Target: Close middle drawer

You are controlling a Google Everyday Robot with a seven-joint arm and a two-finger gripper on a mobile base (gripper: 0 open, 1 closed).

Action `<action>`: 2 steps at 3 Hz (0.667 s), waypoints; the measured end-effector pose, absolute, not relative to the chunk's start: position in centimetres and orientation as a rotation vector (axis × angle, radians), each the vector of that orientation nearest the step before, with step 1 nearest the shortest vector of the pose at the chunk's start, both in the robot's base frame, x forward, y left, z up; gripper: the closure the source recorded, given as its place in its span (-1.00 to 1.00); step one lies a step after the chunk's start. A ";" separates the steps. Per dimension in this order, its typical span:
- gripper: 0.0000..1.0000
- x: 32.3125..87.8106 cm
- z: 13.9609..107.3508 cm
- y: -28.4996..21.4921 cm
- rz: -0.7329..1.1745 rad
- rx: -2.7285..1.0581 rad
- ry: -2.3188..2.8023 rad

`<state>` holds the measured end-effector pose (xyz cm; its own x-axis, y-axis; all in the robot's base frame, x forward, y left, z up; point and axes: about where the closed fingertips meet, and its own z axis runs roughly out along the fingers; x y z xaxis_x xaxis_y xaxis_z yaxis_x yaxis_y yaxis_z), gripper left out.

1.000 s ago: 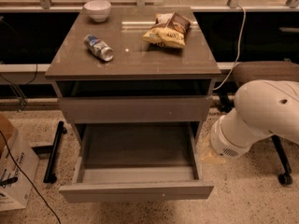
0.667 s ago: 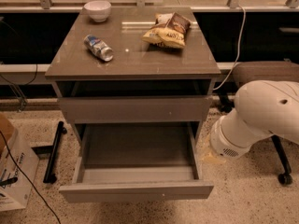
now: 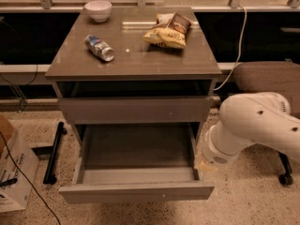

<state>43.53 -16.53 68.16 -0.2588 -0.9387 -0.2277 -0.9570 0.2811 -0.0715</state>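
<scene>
The middle drawer [image 3: 136, 191] is pulled far out of the grey-brown cabinet, low in the camera view. Its flat handleless front faces me and its box [image 3: 136, 149] holds nothing. Above it a drawer front [image 3: 136, 109] of the same colour sits flush. My white arm [image 3: 253, 125] reaches in from the right. Its lower end [image 3: 211, 158] sits just outside the open drawer's right side, near the front corner. My gripper is hidden from this view beyond that end of the arm.
The cabinet top [image 3: 136, 60] carries a white bowl [image 3: 98, 9], a lying can [image 3: 99, 47] and a chip bag [image 3: 168, 29]. A cardboard box [image 3: 11, 168] and black cables lie on the speckled floor at left. A chair base with a castor [image 3: 283, 177] stands at right.
My arm has moved a little down and left, closer to the open drawer's right front corner. The drawer stands as far out as before.
</scene>
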 end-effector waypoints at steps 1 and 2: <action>1.00 43.2 64.3 -16.9 0.147 -1.722 2.380; 1.00 42.6 60.2 -17.2 0.194 -1.713 2.422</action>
